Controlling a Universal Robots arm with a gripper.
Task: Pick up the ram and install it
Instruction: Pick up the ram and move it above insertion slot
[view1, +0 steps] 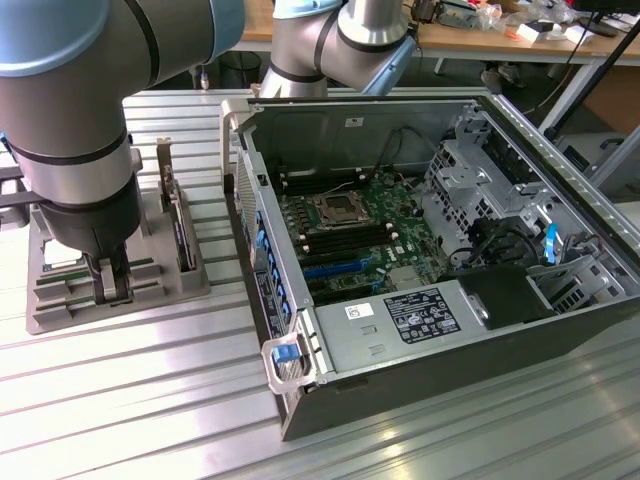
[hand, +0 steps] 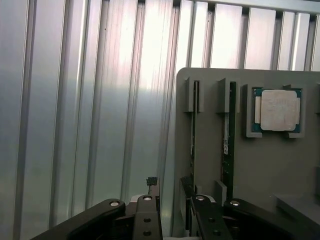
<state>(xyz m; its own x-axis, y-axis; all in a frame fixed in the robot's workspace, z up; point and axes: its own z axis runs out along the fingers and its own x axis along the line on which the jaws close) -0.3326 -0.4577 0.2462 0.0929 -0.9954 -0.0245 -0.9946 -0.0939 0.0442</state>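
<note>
Claw (hand: 172, 220) low over grey holder tray (hand: 260, 170) on tabletop (hand: 75, 125); fingers apart, gripping nothing. Ram (hand: 193, 130) on edge in slot nearest tray rim, long axis parallel to tabletop ridges, near end at finger gap. Open computer case (view1: 400, 250) well apart, toward exterior view's right.

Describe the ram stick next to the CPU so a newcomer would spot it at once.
A grey tray lies on the ribbed metal table, holding a square CPU. Two thin green sticks stand on edge in parallel slots beside it; this ram is the one next to the CPU, while the other stick sits nearer the tray's edge.
</note>
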